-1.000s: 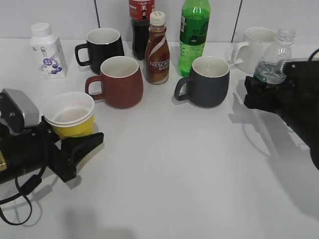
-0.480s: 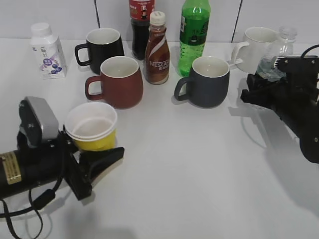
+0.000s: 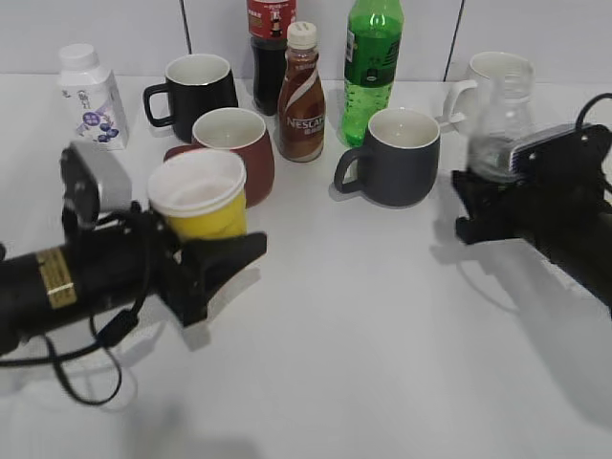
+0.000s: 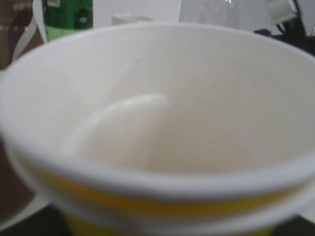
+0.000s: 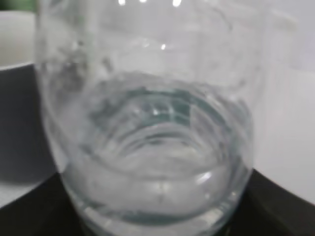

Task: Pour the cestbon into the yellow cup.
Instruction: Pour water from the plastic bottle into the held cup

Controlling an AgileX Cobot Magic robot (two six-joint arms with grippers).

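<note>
- Left pincer [image 3: 228, 256]: clamped on the yellow cup [image 3: 200, 194], cup upright, raised off the bench [image 3: 344, 335], in front of the red-brown mug [image 3: 241, 142].
- Left wrist view: cup [image 4: 157, 147] fills the frame; white inside looks dry.
- Right pincer [image 3: 470, 204]: gripping the cestbon [image 3: 499, 124] around its lower body, bottle upright, before the white mug [image 3: 481, 81].
- Right wrist view: bottle [image 5: 152, 128] clear, blurred.
- Between the arms: grey mug [image 3: 397, 156]; green bottle [image 3: 372, 62] behind it.
</note>
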